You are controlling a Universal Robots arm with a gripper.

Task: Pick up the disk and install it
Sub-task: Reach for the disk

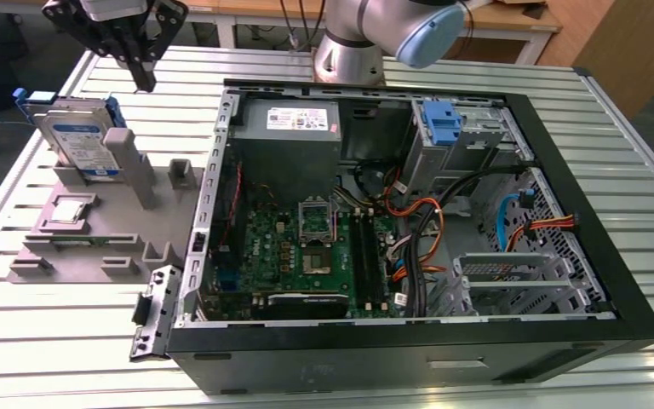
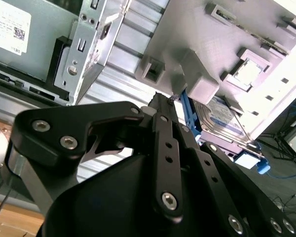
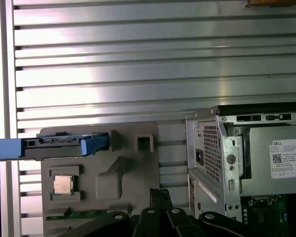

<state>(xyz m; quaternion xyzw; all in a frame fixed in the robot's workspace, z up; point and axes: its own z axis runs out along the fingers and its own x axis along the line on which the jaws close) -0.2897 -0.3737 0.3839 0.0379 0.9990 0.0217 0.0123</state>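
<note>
The disk [image 1: 83, 141] stands on edge in a slot of the grey fixture [image 1: 111, 243], at the exterior view's left, outside the computer case. It is silver with a white-and-blue label and blue rails. In the first wrist view the disk [image 3: 54, 144] shows edge-on. In the second wrist view the disk [image 2: 222, 116] lies beyond the fingertips. My gripper [image 1: 143, 83] hangs above the table just behind and to the right of the disk, apart from it. Its black fingers [image 2: 163, 128] are pressed together with nothing between them, and the gripper [image 3: 160, 193] also shows over the fixture.
An open computer case [image 1: 599, 256] takes up the middle and right, with a grey drive cage and blue latch [image 1: 443, 128] at its back right. A square processor chip [image 1: 68, 211] sits in the fixture. The arm's base [image 1: 350, 55] stands behind the case on the slatted metal table [image 1: 77, 349].
</note>
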